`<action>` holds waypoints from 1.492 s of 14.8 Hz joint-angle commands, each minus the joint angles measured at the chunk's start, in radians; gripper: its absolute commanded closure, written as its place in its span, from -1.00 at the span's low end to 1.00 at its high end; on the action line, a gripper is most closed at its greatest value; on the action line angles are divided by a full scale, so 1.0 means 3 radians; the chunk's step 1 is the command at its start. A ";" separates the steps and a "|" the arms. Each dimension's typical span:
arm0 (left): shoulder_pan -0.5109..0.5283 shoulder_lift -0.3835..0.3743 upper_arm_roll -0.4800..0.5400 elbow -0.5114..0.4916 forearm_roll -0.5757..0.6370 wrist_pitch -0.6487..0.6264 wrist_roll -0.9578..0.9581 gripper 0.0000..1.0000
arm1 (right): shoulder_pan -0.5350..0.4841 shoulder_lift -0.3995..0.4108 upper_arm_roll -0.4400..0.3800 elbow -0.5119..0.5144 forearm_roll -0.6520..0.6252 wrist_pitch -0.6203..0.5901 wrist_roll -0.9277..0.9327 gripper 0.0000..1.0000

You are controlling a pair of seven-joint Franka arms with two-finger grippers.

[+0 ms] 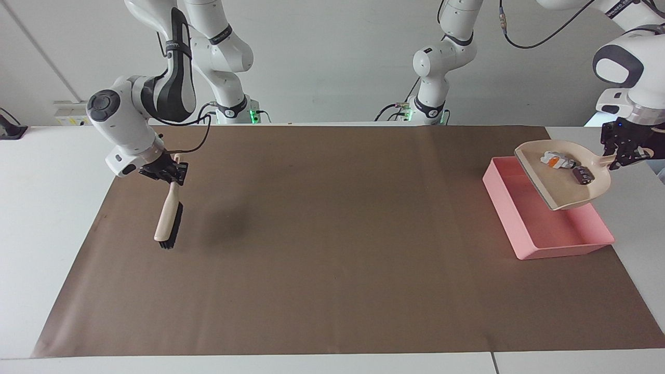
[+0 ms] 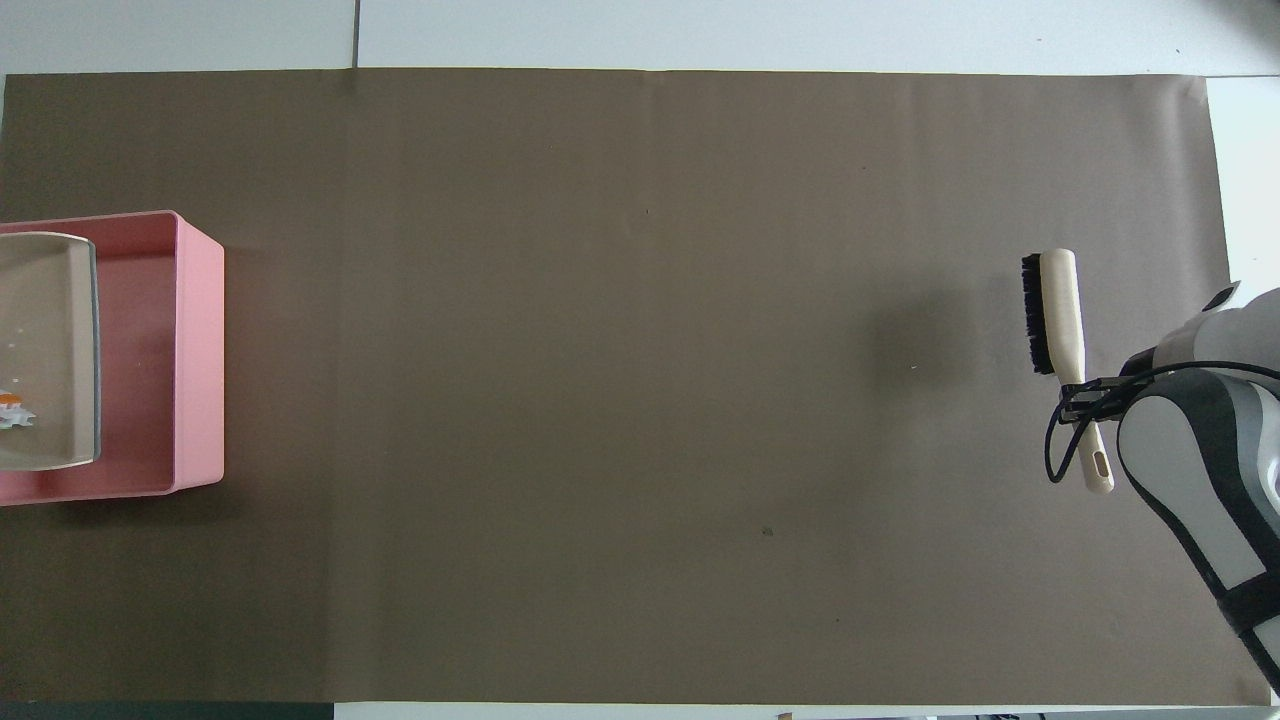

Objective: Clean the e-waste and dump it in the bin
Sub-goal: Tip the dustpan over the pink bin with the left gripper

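Note:
My left gripper (image 1: 625,152) is shut on the handle of the beige dustpan (image 1: 563,179) and holds it tilted in the air over the pink bin (image 1: 566,250). The e-waste lies in the pan: a white-grey piece with an orange mark (image 1: 555,160) and a dark cylinder (image 1: 583,175). In the overhead view the dustpan (image 2: 50,340) covers part of the bin (image 2: 200,350), and only the orange-marked piece (image 2: 12,412) shows. My right gripper (image 1: 169,171) is shut on the handle of a beige brush (image 1: 169,221), also in the overhead view (image 2: 1058,310), over the mat at the right arm's end.
A brown mat (image 1: 332,249) covers most of the white table. The bin stands on the mat at the left arm's end. The brush's bristle end hangs low over the mat.

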 commanded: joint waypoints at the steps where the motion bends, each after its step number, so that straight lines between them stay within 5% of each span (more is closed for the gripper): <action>1: -0.0054 0.0108 -0.0040 0.0113 0.0449 0.0086 -0.0057 1.00 | -0.0102 -0.0084 0.0056 -0.0174 -0.0041 0.0149 -0.0107 1.00; 8: -0.0459 0.0088 -0.0046 -0.0173 0.1979 0.0117 -0.0828 1.00 | -0.0163 -0.0166 0.0055 -0.0430 -0.0046 0.0349 -0.0240 1.00; 12: -0.0474 0.0026 -0.0046 -0.0266 0.2317 -0.0020 -0.1283 1.00 | -0.0251 -0.0150 0.0056 -0.0492 -0.0041 0.0502 -0.0291 0.99; 18: -0.0867 0.0006 -0.0051 -0.0102 0.2823 -0.0818 -0.1862 1.00 | -0.0245 -0.0155 0.0056 -0.0497 -0.0046 0.0502 -0.0301 0.94; 22: -0.0898 -0.0295 -0.0086 -0.0092 0.2784 -0.0906 -0.1730 1.00 | -0.0245 -0.0155 0.0056 -0.0507 -0.0046 0.0502 -0.0393 0.81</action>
